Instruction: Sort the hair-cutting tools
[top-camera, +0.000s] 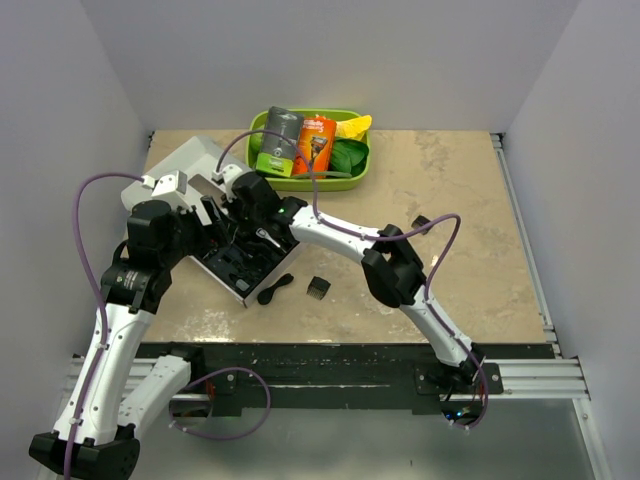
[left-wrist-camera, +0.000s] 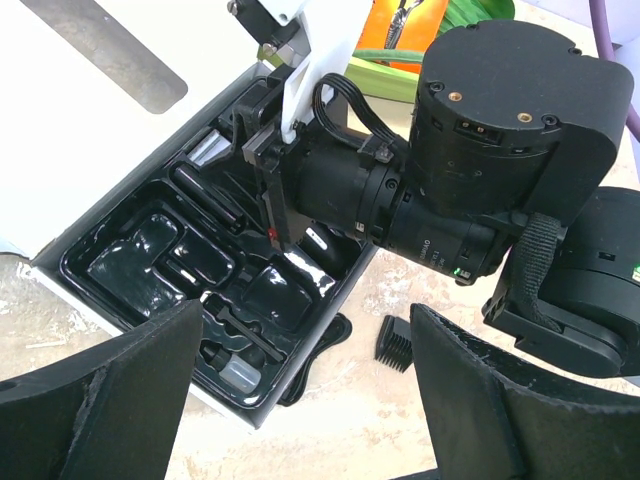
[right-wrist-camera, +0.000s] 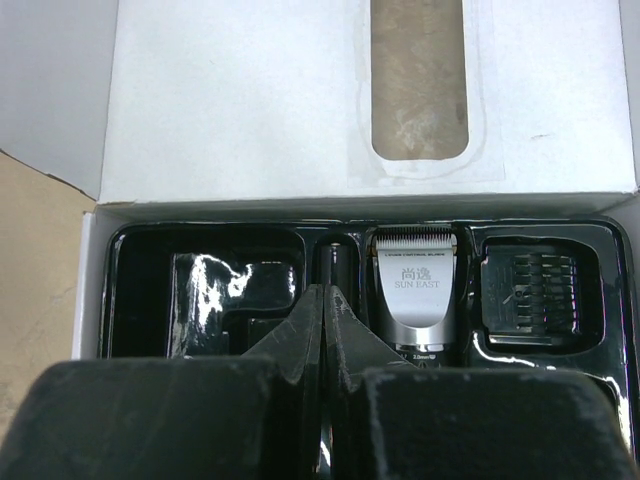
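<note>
Two claws at the tray (right-wrist-camera: 215, 290): my right claw (right-wrist-camera: 322, 305) pressed together, clipper (right-wrist-camera: 418, 290) at one o'clock; my left claw (left-wrist-camera: 305, 325) spread wide.

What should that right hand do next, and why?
Probably lift out of the black tray: the right hand is shut with nothing visibly in it, the clipper lies in its slot, and the guide comb and curved piece lie on the table.

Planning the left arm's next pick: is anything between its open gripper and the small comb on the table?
Nothing visible covers the guide comb; it shows bare between the left gripper's open fingers in the wrist view. The right arm hangs close by and may crowd the approach.
</note>
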